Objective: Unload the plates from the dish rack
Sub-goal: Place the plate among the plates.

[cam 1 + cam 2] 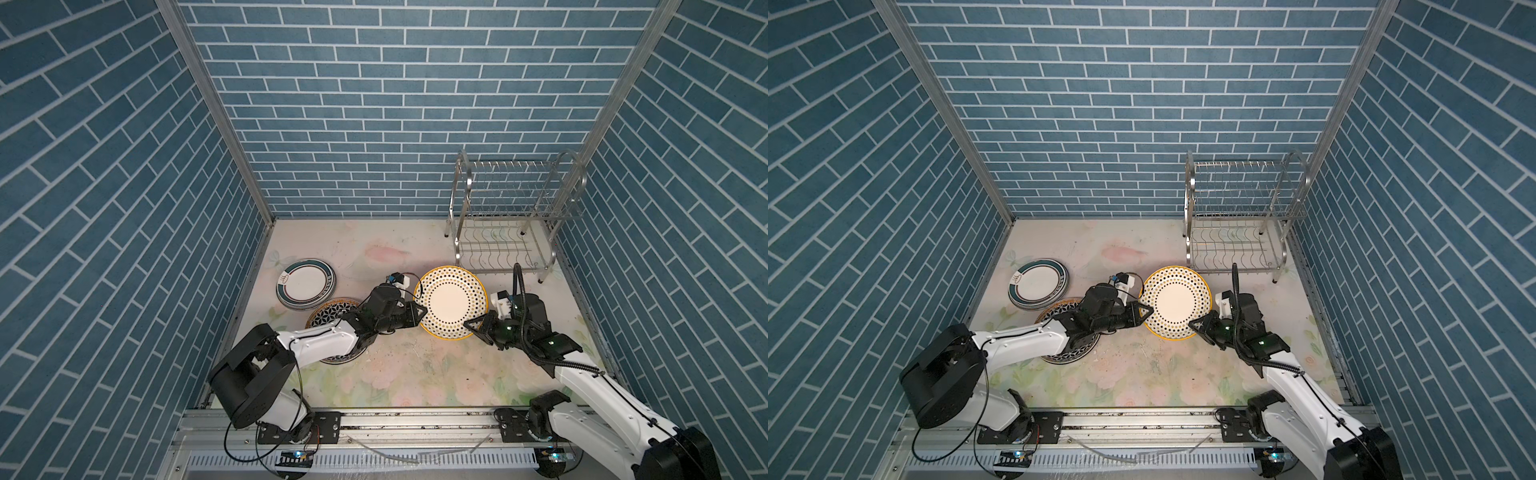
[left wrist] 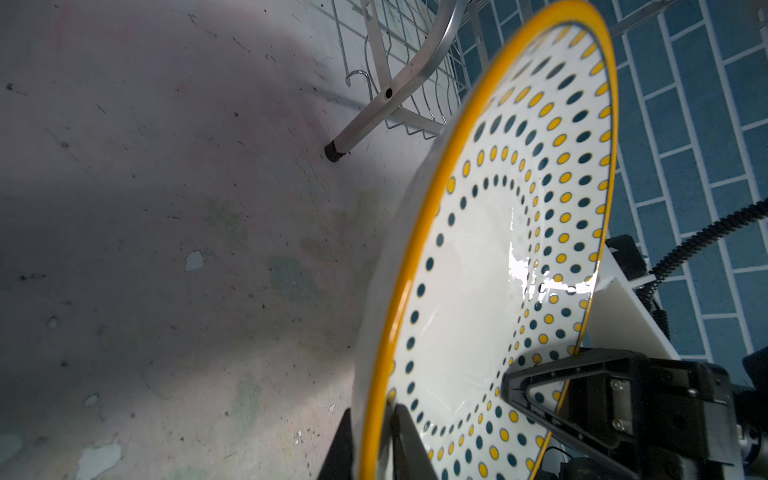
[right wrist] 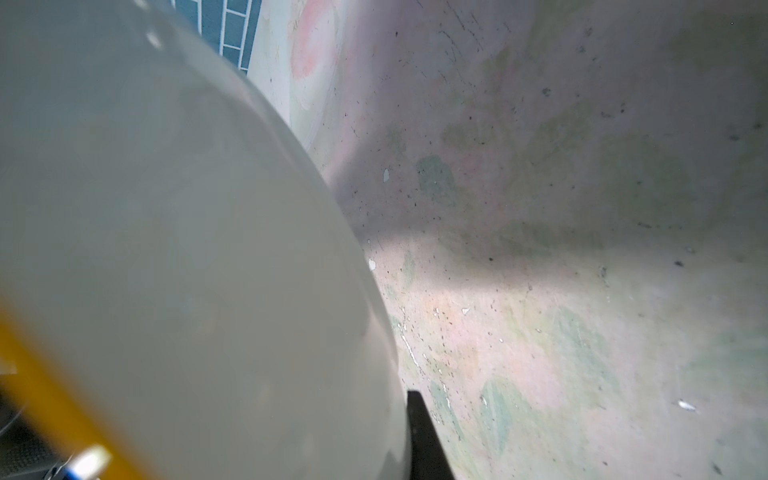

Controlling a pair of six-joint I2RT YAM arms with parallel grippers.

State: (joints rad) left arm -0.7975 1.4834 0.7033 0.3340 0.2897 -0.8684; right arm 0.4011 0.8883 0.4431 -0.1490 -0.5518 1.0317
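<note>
Three walls (image 1: 104, 166) papered in blue brick pattern with pale joints enclose the cell, and bare metal posts (image 1: 216, 108) stand at the two far corners. The table (image 1: 415, 370) carries a faded pink and green floral print; both wrist views show it scuffed, peppered with dark specks and chipped in small pale flakes. Far left, close to the side wall, a stack of banded plates (image 1: 306, 283) lies flat, teal rim uppermost. Just nearer, touching or overlapping that stack, a lattice plate (image 1: 332, 309) lies flat, largely covered by the left arm. The left gripper (image 1: 420, 312) reaches toward the middle of the table; in the left wrist view its fingers (image 2: 409, 446) are pressed on either side of the rim of the dotted plate (image 1: 451, 301), pinching it. That plate, white with a yellow edge and rings of yellow and dark dots, sits at mid-table, tilted with its face upward, just in front of the rack; I cannot tell whether its lower edge touches the table. The right gripper (image 1: 471, 326) nips the opposite rim, one finger lying over the dotted border and the other against the plain white underside. The dish rack (image 1: 515, 216), two-tiered bright wire, stands on thin legs in the far right corner, against both walls. A metal rail (image 1: 415, 419) runs along the near edge, bearing both arm bases.
</note>
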